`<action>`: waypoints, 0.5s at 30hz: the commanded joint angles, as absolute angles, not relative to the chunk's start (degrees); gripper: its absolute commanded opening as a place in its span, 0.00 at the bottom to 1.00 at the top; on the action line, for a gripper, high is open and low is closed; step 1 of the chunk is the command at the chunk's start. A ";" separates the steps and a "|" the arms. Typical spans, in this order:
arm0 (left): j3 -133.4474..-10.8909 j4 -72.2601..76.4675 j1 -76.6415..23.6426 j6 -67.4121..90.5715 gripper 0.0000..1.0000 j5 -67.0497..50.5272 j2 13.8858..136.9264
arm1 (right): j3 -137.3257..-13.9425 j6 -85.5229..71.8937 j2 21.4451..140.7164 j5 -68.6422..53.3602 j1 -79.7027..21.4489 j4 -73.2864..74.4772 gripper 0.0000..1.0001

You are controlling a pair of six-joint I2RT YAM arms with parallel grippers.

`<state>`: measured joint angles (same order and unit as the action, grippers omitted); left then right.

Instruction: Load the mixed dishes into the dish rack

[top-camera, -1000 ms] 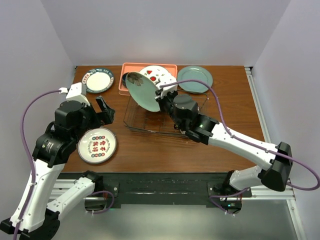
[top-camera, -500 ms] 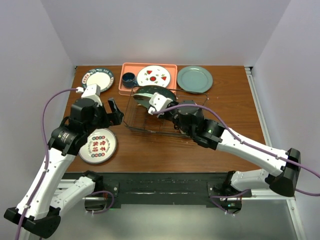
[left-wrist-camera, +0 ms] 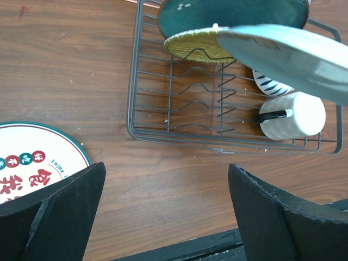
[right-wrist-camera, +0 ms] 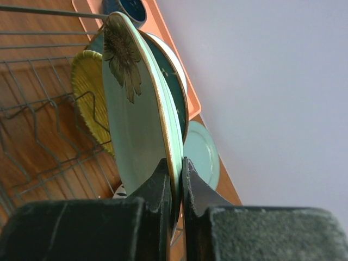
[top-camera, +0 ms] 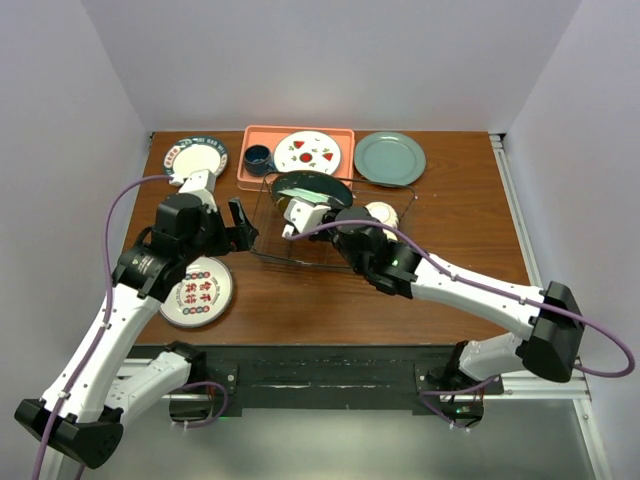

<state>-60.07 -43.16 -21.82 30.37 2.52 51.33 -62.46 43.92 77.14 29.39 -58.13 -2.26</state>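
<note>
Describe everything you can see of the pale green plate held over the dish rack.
The pale green plate looks like glazed ceramic, with a thin brownish rim and a dark flower printed near one edge. It stands on edge, nearly upright, its rim pinched by the right end effector. It hangs over the dish rack, close beside the yellow plate. Whether the two plates touch cannot be told.

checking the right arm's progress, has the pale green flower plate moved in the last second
Yes. The pale green flower plate overlapped the pink tray; it has come nearer, over the dish rack, pinched in the right end effector.
</note>
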 commanded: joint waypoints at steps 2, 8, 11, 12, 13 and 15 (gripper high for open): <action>-59.41 -40.43 -21.88 29.71 1.00 0.97 50.10 | -63.46 48.69 76.81 32.26 -56.87 -15.64 0.00; -58.54 -40.52 -21.88 29.62 1.00 0.97 49.92 | -63.19 47.99 77.60 29.36 -55.99 -14.50 0.00; -57.92 -40.25 -21.88 29.62 1.00 0.88 49.75 | -63.02 48.34 78.66 28.22 -55.64 -13.80 0.00; -57.75 -40.08 -21.88 29.62 1.00 0.88 49.66 | -62.84 48.34 78.92 27.86 -55.55 -14.23 0.00; -57.66 -40.08 -21.88 29.62 1.00 0.79 49.75 | -62.75 48.34 78.93 27.43 -55.46 -14.15 0.00; -57.48 -40.08 -21.88 29.62 1.00 0.97 49.75 | -62.23 48.16 78.92 26.02 -55.28 -14.33 0.00</action>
<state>-57.98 -42.46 -21.82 30.39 1.76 50.43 -61.45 46.11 80.27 27.57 -55.79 -5.15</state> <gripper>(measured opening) 0.997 0.060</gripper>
